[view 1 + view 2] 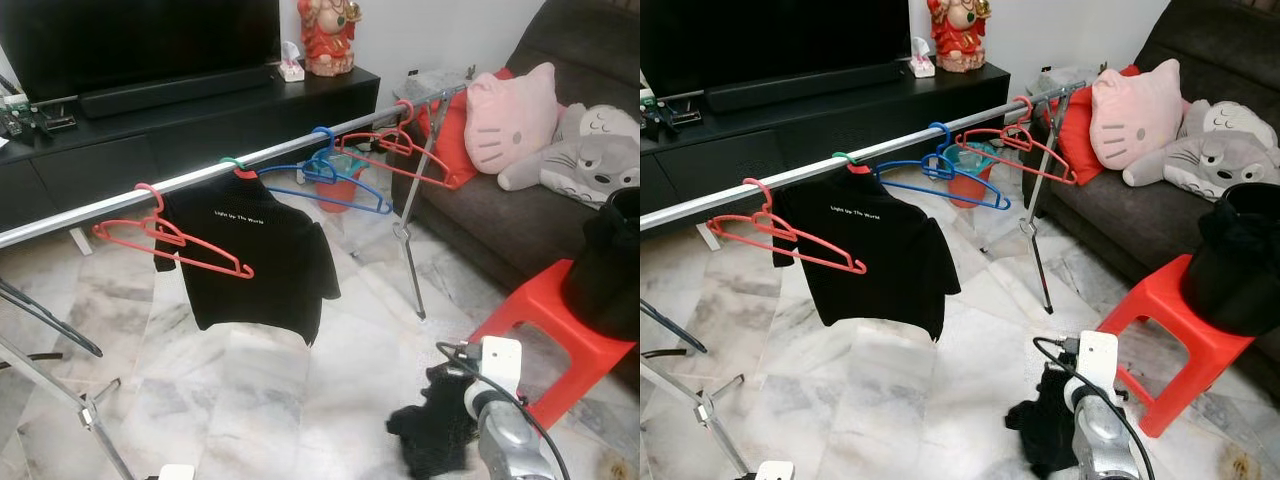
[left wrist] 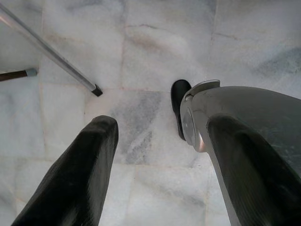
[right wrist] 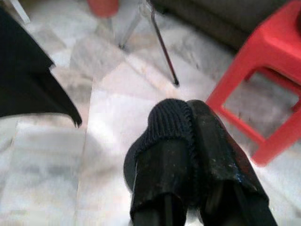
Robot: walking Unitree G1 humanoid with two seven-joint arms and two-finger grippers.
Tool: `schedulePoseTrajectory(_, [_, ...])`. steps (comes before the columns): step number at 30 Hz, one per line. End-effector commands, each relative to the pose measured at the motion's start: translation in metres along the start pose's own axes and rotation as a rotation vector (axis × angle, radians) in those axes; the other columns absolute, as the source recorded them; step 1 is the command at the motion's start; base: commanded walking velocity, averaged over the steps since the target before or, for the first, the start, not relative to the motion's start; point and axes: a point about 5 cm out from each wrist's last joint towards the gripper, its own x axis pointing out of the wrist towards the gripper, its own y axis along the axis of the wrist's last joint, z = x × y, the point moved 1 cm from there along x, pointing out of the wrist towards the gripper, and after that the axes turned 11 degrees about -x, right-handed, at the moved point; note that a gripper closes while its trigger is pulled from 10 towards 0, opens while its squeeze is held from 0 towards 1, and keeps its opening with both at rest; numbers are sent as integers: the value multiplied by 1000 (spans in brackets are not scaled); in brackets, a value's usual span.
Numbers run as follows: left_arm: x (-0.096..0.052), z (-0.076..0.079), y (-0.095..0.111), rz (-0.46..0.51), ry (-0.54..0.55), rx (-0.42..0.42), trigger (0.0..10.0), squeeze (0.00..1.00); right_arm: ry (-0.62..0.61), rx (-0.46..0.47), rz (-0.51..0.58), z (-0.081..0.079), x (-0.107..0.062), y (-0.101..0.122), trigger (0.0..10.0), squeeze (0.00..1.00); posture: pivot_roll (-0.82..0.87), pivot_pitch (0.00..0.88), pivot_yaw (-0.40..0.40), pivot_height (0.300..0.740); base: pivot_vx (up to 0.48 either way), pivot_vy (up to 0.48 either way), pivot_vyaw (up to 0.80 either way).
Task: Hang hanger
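A silver rail runs across the room. An empty red hanger hangs on it at the left. Beside that is a black T-shirt on a green-hooked hanger, then a blue hanger and another red hanger near the right end. Low at the bottom right, my right gripper is shut on a black knit garment, which wraps over the fingertips and droops toward the floor. My left gripper hangs open over the marble floor with nothing between its fingers.
A red stool carrying a black bag stands close on the right, in front of a dark sofa with plush toys. The rack's legs reach the floor mid-room and at the left. A black TV console lies behind.
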Motion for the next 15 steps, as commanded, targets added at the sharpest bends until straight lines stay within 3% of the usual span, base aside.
schedulePoseTrajectory(1, [-2,2,-11,-48,6,-12,10000,0,-7,1,-11,4,1,-2,10000,0,-46,0,-55,740,0,0,0])
schedulePoseTrajectory(6, [-2,4,-13,-55,0,-15,10000,0,18,-43,-151,-1,-6,-33,10000,0,-19,0,-72,740,0,0,0])
schedulePoseTrajectory(11, [-2,4,-13,-55,11,-2,10000,0,16,-34,-147,-1,-7,-34,10000,0,-9,0,-75,740,0,0,0])
schedulePoseTrajectory(15, [-2,4,-15,-69,10,6,10000,0,11,-47,-106,0,-7,-31,10000,0,-19,0,-67,740,0,-320,373])
